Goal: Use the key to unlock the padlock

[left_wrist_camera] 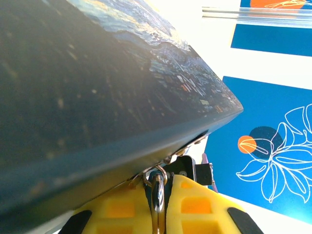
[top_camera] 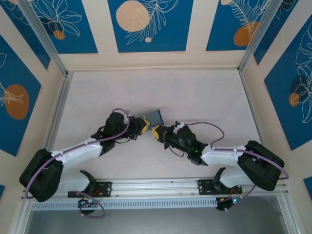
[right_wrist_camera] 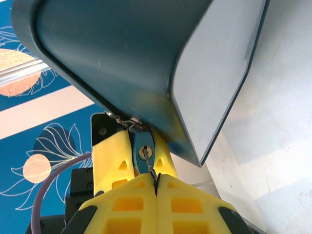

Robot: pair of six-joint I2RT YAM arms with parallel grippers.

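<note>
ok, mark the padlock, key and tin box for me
padlock [right_wrist_camera: 139, 145]: right wrist view, blue body beside the keyhole.
key [right_wrist_camera: 150, 165]: right wrist view, thin shaft.
tin box [right_wrist_camera: 122, 53]: right wrist view, dark side wall.

arms: two, left arm [top_camera: 78, 151], right arm [top_camera: 229, 155]
tools: two, left tool [top_camera: 144, 126], right tool [top_camera: 158, 132]
fingers [right_wrist_camera: 124, 204]: four, two per tool
tin [top_camera: 155, 117]: one
padlock [right_wrist_camera: 142, 146]: one
key [right_wrist_camera: 150, 165]: one
table [top_camera: 195, 92]: one

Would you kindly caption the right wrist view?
Right gripper, jaws shut, holds thin silvery metal key at keyhole of small teal metal padlock.
</note>
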